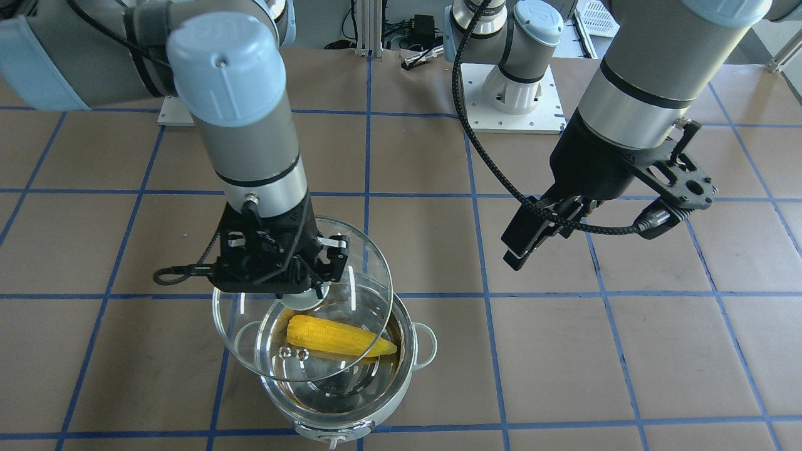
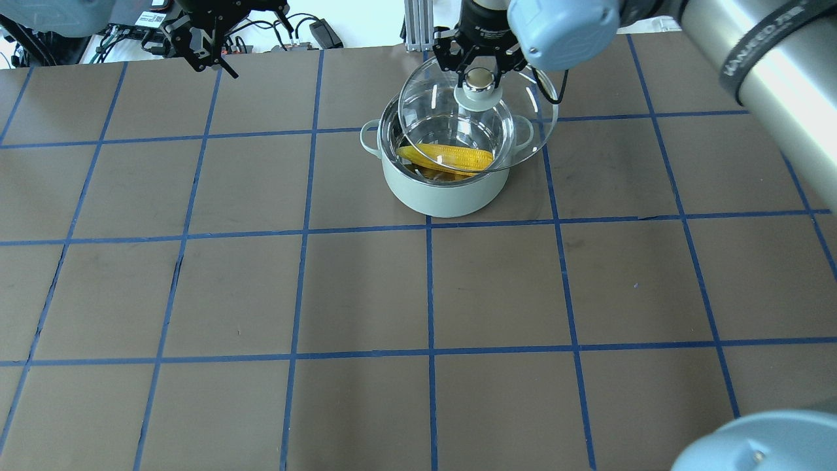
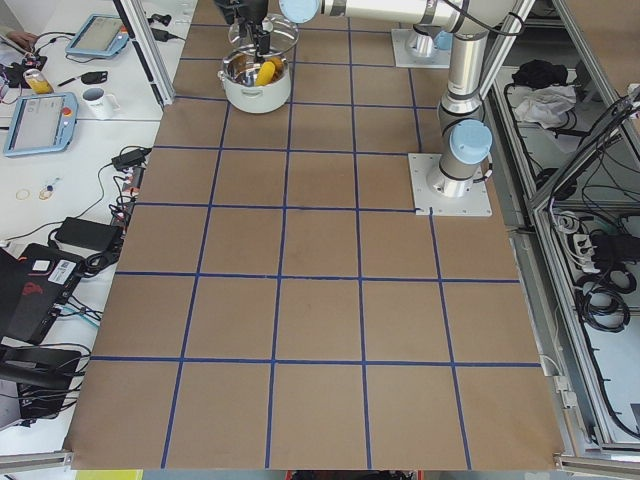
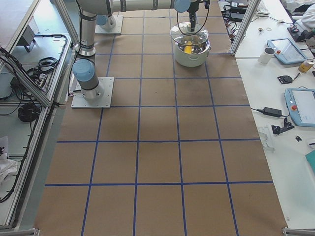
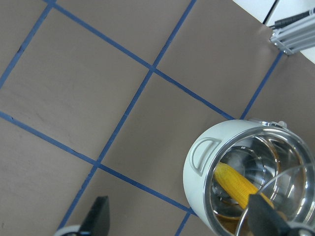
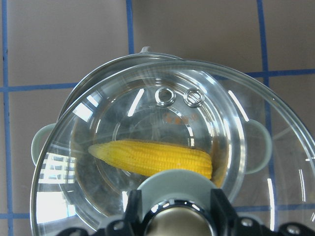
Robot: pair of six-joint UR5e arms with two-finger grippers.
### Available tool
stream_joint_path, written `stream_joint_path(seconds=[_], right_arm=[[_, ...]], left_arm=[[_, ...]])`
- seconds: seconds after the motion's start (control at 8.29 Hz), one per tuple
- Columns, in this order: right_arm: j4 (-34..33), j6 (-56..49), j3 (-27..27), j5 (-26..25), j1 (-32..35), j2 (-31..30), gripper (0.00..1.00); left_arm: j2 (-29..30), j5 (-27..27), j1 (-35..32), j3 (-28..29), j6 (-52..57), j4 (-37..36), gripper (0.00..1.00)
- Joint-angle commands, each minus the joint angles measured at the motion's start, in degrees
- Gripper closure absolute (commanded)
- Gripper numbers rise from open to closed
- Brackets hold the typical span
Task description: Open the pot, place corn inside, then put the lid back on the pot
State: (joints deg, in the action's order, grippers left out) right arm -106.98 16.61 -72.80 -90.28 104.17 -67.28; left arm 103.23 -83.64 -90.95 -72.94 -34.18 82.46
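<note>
The mint-green pot (image 2: 444, 196) stands open at the table's far side, and also shows in the front view (image 1: 351, 427). The yellow corn (image 1: 338, 335) lies inside it, also seen from overhead (image 2: 451, 157) and in the right wrist view (image 6: 157, 157). My right gripper (image 1: 307, 289) is shut on the gold knob of the glass lid (image 1: 366, 266). It holds the lid tilted just above the pot, offset toward the robot's base. My left gripper (image 1: 526, 241) is open and empty, raised beside the pot; its wrist view shows the pot (image 5: 197, 182) and corn (image 5: 236, 184).
Brown table with a blue tape grid. The arm base plates (image 1: 510, 94) stand at the robot's side of the table. Cables and an aluminium frame (image 2: 418, 19) lie beyond the pot. Side benches hold tablets and mugs (image 4: 268, 55).
</note>
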Motion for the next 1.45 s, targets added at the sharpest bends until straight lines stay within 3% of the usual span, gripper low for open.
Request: stream_joint_path(seconds=[0.0,0.24,0.48,0.97,1.33], right_arm=[[-5.42,0.19,0.38,-0.07,1.91,3.99,0.73],[-6.48,-0.96,0.38,-0.16,1.91,6.18,0.73],[-7.72,-3.77,0.56,0.19,1.47,6.98,0.72],[-7.80,-2.46,0.38,0.45,1.03,7.69,0.72],[-10.00,-1.85,0.29,0.54,1.03,8.48,0.72]], left_arm=[[-1.01,-0.21,0.16,-0.10,20.68,0.33,0.00],[-1.54,-0.47,0.77,-0.10,28.08,0.77,0.00],[-3.03,-3.98,2.70,-0.28,29.34,2.17,0.00],[-4.27,-4.16,2.44,-3.42,32.32,3.23,0.00],[-7.08,-4.34,2.00,-5.03,32.42,14.20,0.00]])
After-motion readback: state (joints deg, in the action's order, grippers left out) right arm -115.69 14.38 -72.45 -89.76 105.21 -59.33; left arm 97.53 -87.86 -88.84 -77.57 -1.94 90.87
